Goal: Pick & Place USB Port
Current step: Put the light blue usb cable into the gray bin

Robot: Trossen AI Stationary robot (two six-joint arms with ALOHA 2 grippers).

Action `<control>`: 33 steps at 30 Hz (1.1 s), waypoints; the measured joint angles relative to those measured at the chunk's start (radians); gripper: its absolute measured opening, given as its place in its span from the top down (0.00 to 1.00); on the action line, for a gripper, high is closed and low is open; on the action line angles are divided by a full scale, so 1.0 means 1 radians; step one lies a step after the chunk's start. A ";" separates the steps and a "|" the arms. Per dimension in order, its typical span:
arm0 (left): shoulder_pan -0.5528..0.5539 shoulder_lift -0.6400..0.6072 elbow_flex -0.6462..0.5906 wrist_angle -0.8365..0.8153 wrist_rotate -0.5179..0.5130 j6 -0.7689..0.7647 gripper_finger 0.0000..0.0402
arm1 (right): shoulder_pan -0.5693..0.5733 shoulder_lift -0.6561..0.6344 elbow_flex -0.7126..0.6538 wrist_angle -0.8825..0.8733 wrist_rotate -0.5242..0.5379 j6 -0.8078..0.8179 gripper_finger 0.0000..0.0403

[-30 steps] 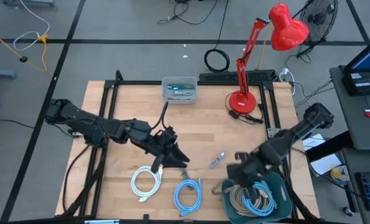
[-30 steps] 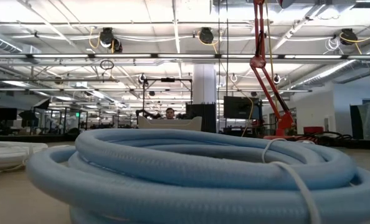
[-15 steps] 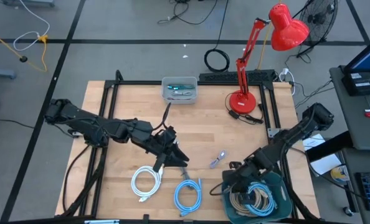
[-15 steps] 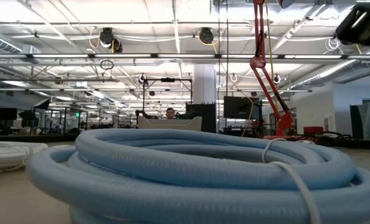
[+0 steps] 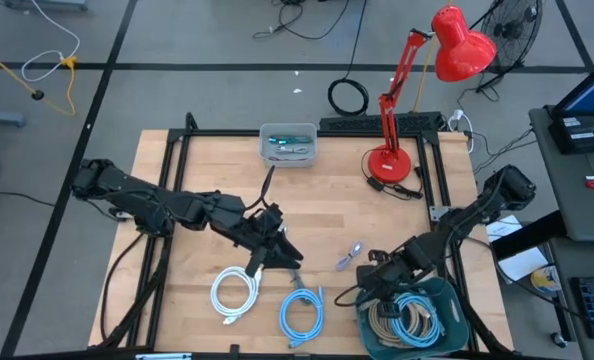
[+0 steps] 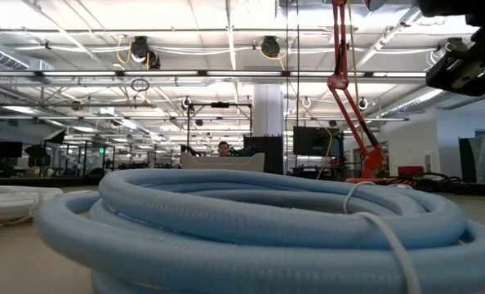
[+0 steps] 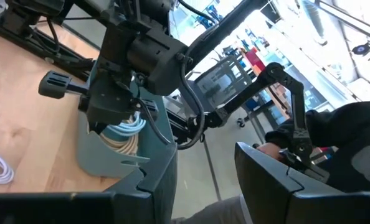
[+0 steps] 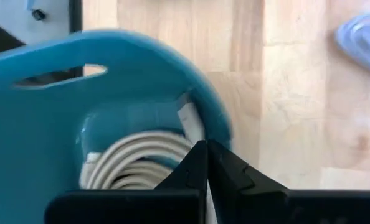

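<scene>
Teal bin [image 5: 447,300] sits at five o'clock on the worktop [image 5: 317,200]; right gripper [image 5: 375,283] fingers closed at its rim, empty. Left gripper [image 5: 289,256] fingers parted, empty.

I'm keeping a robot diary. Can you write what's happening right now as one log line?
right gripper: shut, at bin rim | left gripper: open, holding nothing, above white cable | bin: cables inside | blue cable: on table

I can read no text, label or number in any view. Nothing near my fingers carries legible print.
</scene>
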 joint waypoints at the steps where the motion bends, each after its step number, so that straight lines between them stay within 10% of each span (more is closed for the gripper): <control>1: 0.000 0.000 0.000 0.000 -0.002 0.002 0.60 | -0.003 0.000 0.000 0.000 0.007 -0.003 1.00; 23: 0.013 0.000 0.000 0.002 -0.011 0.000 0.60 | -0.020 -0.002 0.004 -0.044 0.101 -0.026 1.00; 33: 0.019 0.000 0.000 0.001 -0.011 0.011 0.60 | -0.041 -0.211 0.014 -0.180 0.239 0.004 1.00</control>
